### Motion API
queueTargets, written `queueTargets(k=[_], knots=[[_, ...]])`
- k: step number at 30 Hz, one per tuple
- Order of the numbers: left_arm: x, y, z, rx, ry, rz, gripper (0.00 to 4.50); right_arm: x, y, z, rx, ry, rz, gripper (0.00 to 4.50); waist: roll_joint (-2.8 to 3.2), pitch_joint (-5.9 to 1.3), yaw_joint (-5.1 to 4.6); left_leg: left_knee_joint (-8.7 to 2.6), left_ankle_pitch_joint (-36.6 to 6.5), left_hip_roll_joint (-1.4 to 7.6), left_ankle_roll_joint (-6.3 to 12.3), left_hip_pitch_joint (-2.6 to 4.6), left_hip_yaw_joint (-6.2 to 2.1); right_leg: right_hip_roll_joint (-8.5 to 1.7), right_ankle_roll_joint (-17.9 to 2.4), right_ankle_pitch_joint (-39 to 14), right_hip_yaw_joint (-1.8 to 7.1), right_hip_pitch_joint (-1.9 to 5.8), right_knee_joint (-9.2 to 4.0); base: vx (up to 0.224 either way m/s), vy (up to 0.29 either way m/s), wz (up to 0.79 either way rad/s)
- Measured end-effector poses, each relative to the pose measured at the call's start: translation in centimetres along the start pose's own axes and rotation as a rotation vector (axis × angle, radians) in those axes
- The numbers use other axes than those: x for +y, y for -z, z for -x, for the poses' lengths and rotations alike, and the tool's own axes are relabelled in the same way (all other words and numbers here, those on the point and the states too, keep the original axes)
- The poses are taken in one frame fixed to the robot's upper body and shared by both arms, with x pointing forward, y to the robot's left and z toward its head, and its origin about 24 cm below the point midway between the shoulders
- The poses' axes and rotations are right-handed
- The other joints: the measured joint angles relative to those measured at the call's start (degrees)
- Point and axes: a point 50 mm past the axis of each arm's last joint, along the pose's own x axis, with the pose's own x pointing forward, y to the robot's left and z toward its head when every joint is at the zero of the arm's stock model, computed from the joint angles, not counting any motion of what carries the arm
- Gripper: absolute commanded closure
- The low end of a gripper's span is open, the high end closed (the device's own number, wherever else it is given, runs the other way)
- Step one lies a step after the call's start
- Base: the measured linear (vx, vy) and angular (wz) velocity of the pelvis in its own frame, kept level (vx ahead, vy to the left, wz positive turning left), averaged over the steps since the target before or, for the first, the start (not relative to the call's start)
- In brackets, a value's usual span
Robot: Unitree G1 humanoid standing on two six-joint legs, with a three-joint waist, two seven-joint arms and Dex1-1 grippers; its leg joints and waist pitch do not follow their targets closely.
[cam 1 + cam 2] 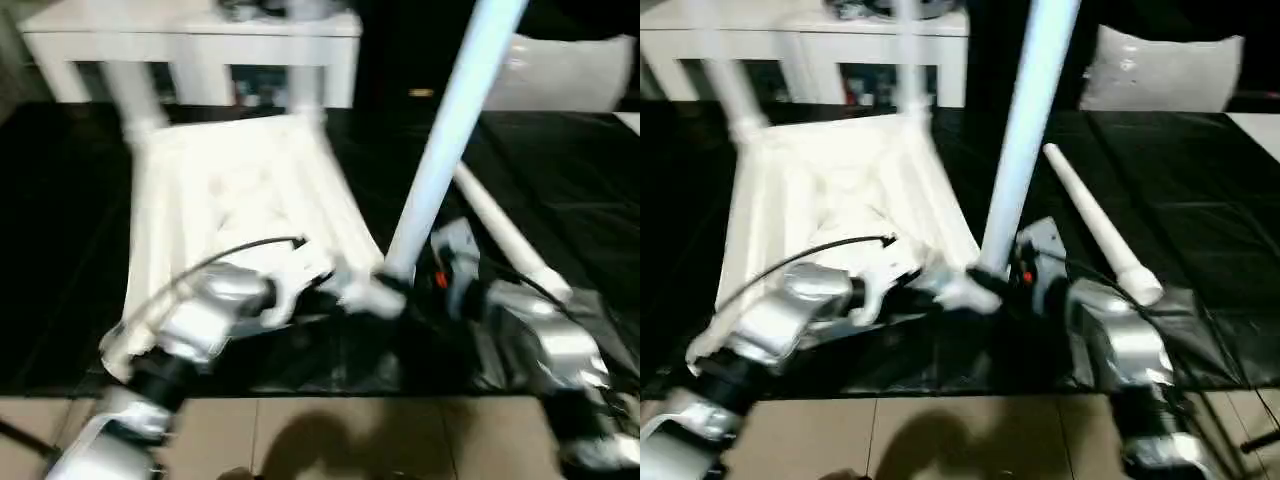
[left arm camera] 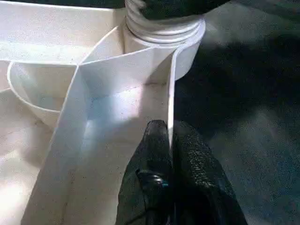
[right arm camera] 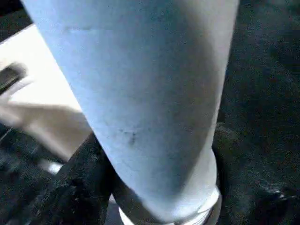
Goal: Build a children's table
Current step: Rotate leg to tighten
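The children's table top (image 1: 230,190) lies upside down on a black mat, ribbed underside up. Two white legs (image 1: 135,95) (image 1: 305,95) stand in its far corner sockets. A third leg (image 1: 450,130) rises tilted from the near right corner socket (image 2: 164,33), where its threads show. My right gripper (image 1: 410,285) is shut on this leg just above its base, and one black finger (image 3: 79,183) presses against it. My left gripper (image 2: 169,136) is shut on the thin rim wall of the top, beside that socket. Another leg (image 1: 505,235) lies loose on the mat to the right.
The black mat (image 1: 60,200) covers the work area, and tan floor (image 1: 330,435) borders it near me. A low white piece of furniture (image 1: 200,40) stands right behind the table top. A pale cushion-like thing (image 1: 570,75) sits at the back right.
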Motion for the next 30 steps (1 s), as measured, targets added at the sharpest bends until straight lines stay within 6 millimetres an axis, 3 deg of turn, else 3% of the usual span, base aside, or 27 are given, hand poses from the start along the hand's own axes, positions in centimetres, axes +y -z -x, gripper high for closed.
queueTargets(k=[4, 7, 9, 12, 19, 24, 30], knots=[[-0.6, -1.1, -1.6, -0.018, -0.098, 0.046, 4.50, -0.5, -0.5, -1.0, -0.035, 0.145, -0.046, 1.83, 0.06, -0.03, -0.13, -0.14, -0.02, 0.00, 0.01, -0.12, 0.00, 0.01, 0.02, -0.01, -0.06, -0.02, -0.25, 0.000, 0.000, 0.00], [-0.8, -1.3, -1.9, -0.021, -0.111, 0.050, 4.50, -0.7, -0.5, -0.9, -0.049, 0.159, -0.035, 1.13, 0.15, -0.09, 0.22, -0.30, -0.06, -0.01, 0.07, -0.15, 0.03, -0.01, 0.04, -0.04, -0.10, -0.03, -0.38, 0.000, 0.000, 0.00], [-0.9, -1.4, -1.9, -0.020, -0.109, 0.041, 4.50, -0.7, -0.5, -0.8, -0.058, 0.150, -0.030, 1.11, 0.15, -0.08, 0.39, -0.33, -0.05, 0.00, 0.08, -0.16, 0.03, -0.01, 0.05, -0.05, -0.12, -0.05, -0.37, 0.000, 0.000, 0.00], [-0.9, -1.3, -1.8, -0.018, -0.101, 0.027, 4.50, -0.8, -0.3, -0.4, -0.067, 0.128, -0.017, 0.72, 0.18, -0.06, 0.65, -0.32, -0.05, 0.01, 0.08, -0.17, 0.03, -0.01, 0.05, -0.05, -0.12, -0.05, -0.37, 0.000, 0.000, 0.00], [-0.2, -0.6, -0.4, -0.010, -0.048, -0.075, 4.50, -0.9, 0.5, 1.5, -0.045, -0.008, 0.072, 0.15, 0.28, 0.00, 1.01, -0.31, -0.03, 0.02, 0.08, -0.16, 0.00, 0.01, 0.06, -0.05, -0.13, -0.06, -0.33, 0.000, 0.000, 0.00], [0.2, 0.2, 1.0, -0.009, 0.022, -0.147, 4.50, -1.7, 0.3, 3.0, -0.013, -0.092, 0.126, 0.06, 0.42, 0.08, 1.23, -0.31, -0.03, 0.02, 0.08, -0.18, -0.01, 0.00, 0.06, -0.05, -0.15, -0.06, -0.34, 0.000, 0.000, 0.00], [0.7, 1.2, 2.7, 0.020, 0.123, -0.251, 4.50, -1.6, -0.1, 4.1, 0.051, -0.256, 0.223, 0.06, 0.43, 0.09, 2.76, -0.27, -0.03, 0.02, 0.08, -0.20, -0.02, -0.01, 0.05, -0.05, -0.17, -0.05, -0.33, 0.000, 0.000, 0.00]])
